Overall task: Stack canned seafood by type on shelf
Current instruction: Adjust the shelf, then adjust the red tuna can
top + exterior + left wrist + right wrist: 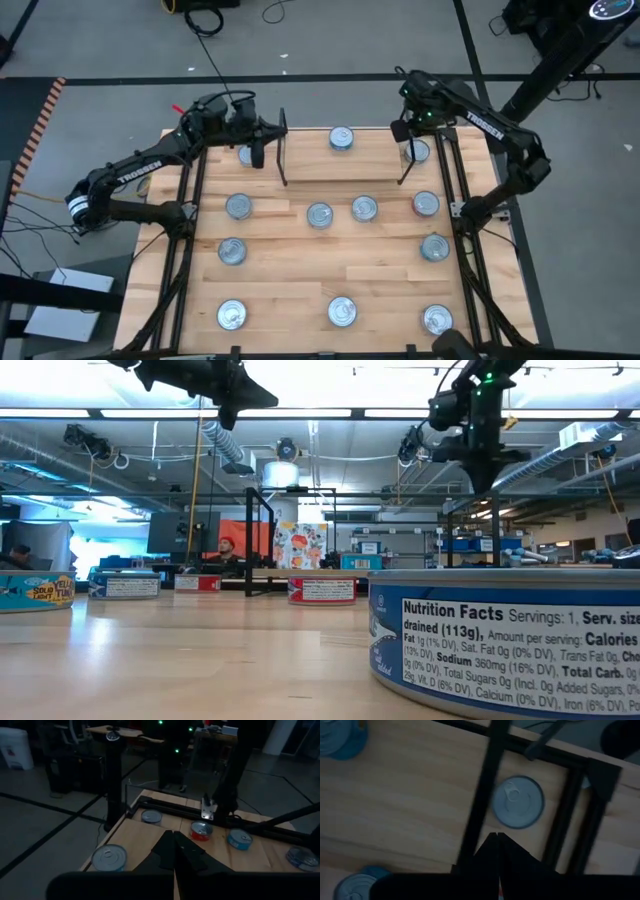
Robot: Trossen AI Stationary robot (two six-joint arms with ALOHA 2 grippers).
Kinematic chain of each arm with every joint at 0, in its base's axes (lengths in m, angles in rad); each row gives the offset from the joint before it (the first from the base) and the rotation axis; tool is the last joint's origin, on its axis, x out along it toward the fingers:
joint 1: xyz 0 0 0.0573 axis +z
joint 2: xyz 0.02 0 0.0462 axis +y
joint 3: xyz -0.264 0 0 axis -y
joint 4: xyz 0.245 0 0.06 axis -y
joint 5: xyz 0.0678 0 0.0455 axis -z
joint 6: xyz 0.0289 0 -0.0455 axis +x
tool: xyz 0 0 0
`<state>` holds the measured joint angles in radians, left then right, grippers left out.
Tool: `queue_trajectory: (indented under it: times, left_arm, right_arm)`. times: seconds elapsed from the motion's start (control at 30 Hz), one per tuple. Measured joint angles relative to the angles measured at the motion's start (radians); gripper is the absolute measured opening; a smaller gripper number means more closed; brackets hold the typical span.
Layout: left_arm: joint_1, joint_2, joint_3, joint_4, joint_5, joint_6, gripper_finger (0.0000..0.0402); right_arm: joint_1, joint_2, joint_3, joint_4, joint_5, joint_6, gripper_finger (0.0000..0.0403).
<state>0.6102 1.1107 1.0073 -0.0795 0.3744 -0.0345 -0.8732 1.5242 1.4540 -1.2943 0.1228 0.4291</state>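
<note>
Twelve tins (319, 214) lie spread over the table (280, 285), one on the shelf (345, 162) at the far edge. Left pincer (262, 136) hangs over the shelf's left end frame (284, 147), beside a tin (245, 155), fingers pressed together, empty. Right pincer (404, 130) hovers over the right end frame (421, 152), above another tin (417, 151), likewise pressed together and empty.

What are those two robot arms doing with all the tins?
Neither holds anything. The left gripper and right gripper hover with fingers shut above the shelf at the table's far end. About a dozen tins lie scattered on the table; one tin sits on the shelf board, unstacked. Sorting has barely started.
</note>
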Motion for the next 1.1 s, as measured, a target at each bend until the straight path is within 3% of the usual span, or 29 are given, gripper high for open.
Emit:
queue_trajectory:
  times: [0.9, 1.1]
  left_arm:
    - [0.026, -0.018, 0.0, -0.026, -0.052, -0.022, 0.0]
    - [0.071, -0.063, 0.0, -0.048, -0.052, -0.022, 0.0]
  right_arm:
    - [-0.006, 0.046, -0.001, 0.214, -0.207, -0.056, 0.0004]
    - [-0.093, 0.039, 0.027, 0.189, -0.192, -0.026, 0.0027]
